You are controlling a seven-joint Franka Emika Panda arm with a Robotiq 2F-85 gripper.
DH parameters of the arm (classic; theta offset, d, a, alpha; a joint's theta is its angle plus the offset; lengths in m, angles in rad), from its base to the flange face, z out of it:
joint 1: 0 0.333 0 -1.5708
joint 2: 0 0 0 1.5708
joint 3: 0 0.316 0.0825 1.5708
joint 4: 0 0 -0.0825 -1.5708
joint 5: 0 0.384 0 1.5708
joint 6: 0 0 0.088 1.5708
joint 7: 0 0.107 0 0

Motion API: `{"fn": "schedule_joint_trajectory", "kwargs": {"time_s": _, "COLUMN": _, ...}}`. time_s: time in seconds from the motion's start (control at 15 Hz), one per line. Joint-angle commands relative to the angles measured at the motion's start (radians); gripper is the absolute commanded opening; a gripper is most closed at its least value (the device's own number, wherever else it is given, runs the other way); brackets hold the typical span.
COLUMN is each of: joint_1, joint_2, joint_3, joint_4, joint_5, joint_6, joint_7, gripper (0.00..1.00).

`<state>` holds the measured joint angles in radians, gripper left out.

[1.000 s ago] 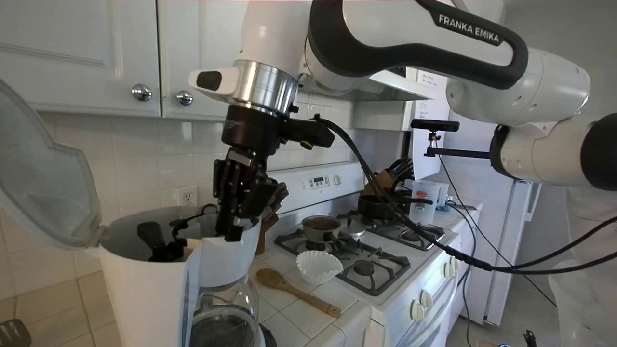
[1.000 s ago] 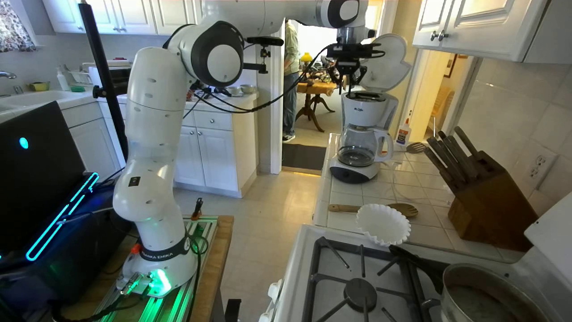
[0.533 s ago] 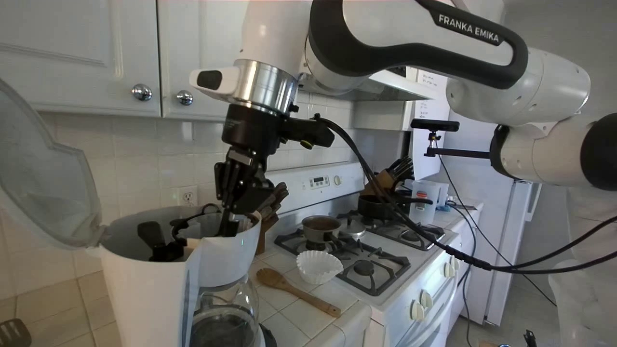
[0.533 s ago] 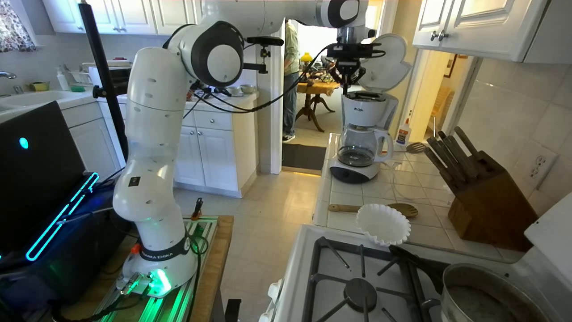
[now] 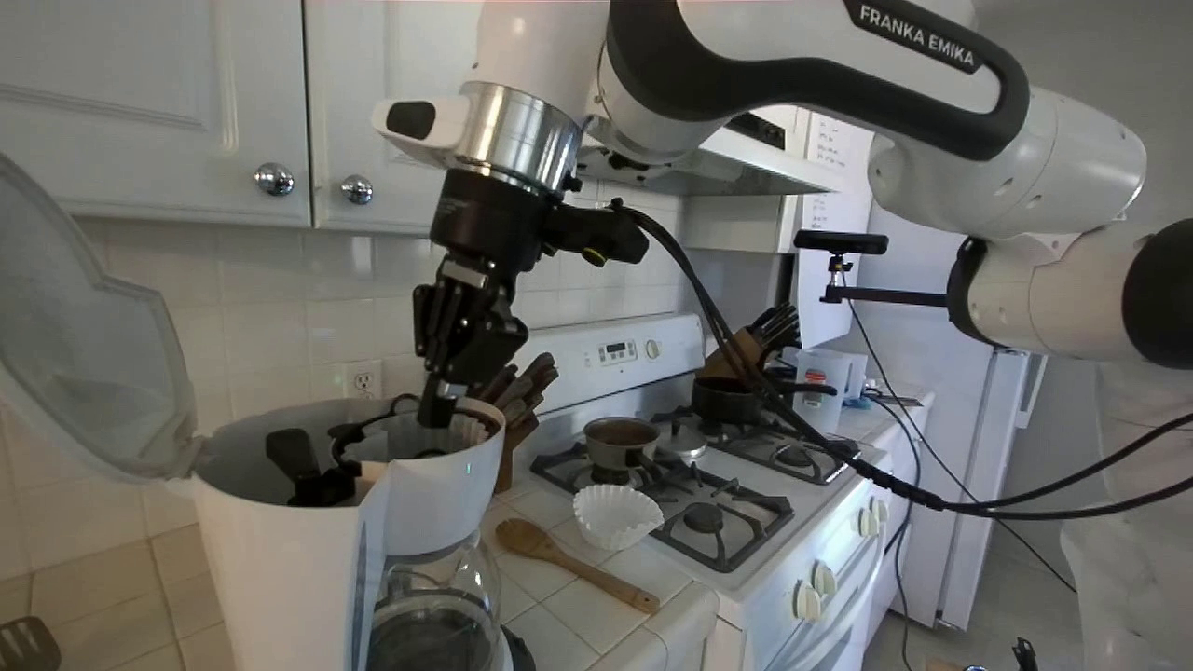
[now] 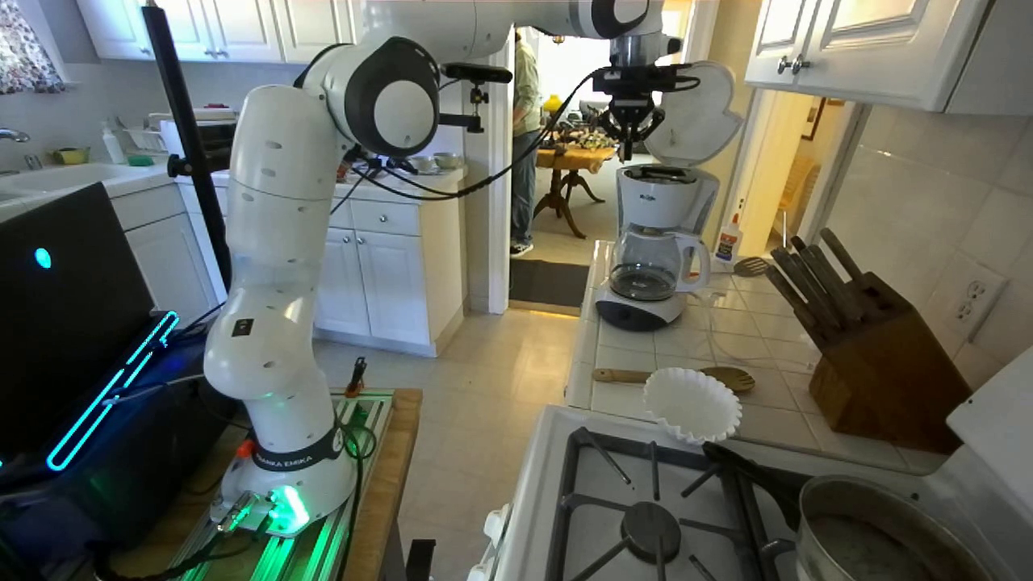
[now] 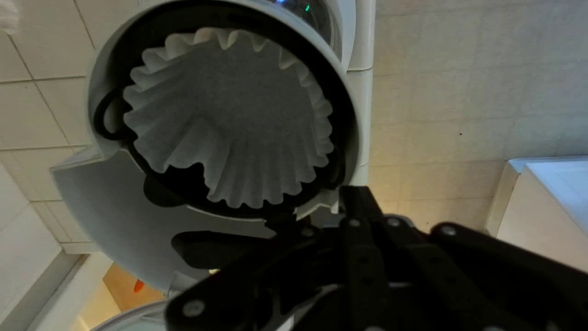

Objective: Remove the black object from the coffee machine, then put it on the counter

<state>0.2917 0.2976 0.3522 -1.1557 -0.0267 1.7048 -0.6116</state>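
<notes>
The black object (image 7: 186, 179) sits inside the top of the white coffee machine (image 5: 270, 559), with a pale pleated paper filter (image 7: 239, 101) lining it. Its rim and a thin black loop (image 7: 98, 118) show in the wrist view. My gripper (image 6: 626, 153) hangs just above the machine's opening in both exterior views. Its fingertips are together, with nothing between them. In the wrist view the gripper (image 7: 356, 189) appears beside the basket's edge, apart from it. The tiled counter (image 6: 730, 323) lies under and beside the machine.
The machine's raised lid (image 5: 93, 345) stands up at its side. A black arm-like part (image 5: 294, 457) rises inside the machine. On the counter are a wooden spoon (image 5: 578, 568), a white ruffled cup (image 6: 692, 403) and a knife block (image 6: 884, 363). A pot (image 5: 620, 443) stands on the stove.
The fingers, apart a second ago, have come together at the machine's opening. After that the gripper has risen with nothing in it. The black object appears unmoved.
</notes>
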Motion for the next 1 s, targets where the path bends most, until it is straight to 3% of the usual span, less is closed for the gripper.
{"fn": "schedule_joint_trajectory", "kwargs": {"time_s": 0.0, "joint_1": 0.005, "joint_2": 0.01, "joint_3": 0.0, "joint_4": 0.046, "joint_5": -0.013, "joint_6": -0.025, "joint_7": -0.01, "gripper": 0.0}}
{"fn": "schedule_joint_trajectory", "kwargs": {"time_s": 0.13, "joint_1": 0.004, "joint_2": 0.015, "joint_3": 0.001, "joint_4": 0.048, "joint_5": -0.008, "joint_6": -0.027, "joint_7": -0.01, "gripper": 0.0}}
{"fn": "schedule_joint_trajectory", "kwargs": {"time_s": 0.2, "joint_1": 0.002, "joint_2": 0.017, "joint_3": 0.001, "joint_4": 0.045, "joint_5": -0.004, "joint_6": -0.026, "joint_7": -0.011, "gripper": 0.26}}
{"fn": "schedule_joint_trajectory", "kwargs": {"time_s": 0.27, "joint_1": 0.003, "joint_2": 0.019, "joint_3": 0.001, "joint_4": 0.045, "joint_5": -0.003, "joint_6": -0.027, "joint_7": -0.011, "gripper": 0.27}}
{"fn": "schedule_joint_trajectory", "kwargs": {"time_s": 0.8, "joint_1": -0.003, "joint_2": 0.041, "joint_3": 0.003, "joint_4": 0.039, "joint_5": 0.011, "joint_6": -0.025, "joint_7": -0.012, "gripper": 0.82}}
{"fn": "schedule_joint_trajectory", "kwargs": {"time_s": 0.93, "joint_1": -0.003, "joint_2": 0.046, "joint_3": 0.004, "joint_4": 0.038, "joint_5": 0.013, "joint_6": -0.023, "joint_7": -0.012, "gripper": 0.89}}
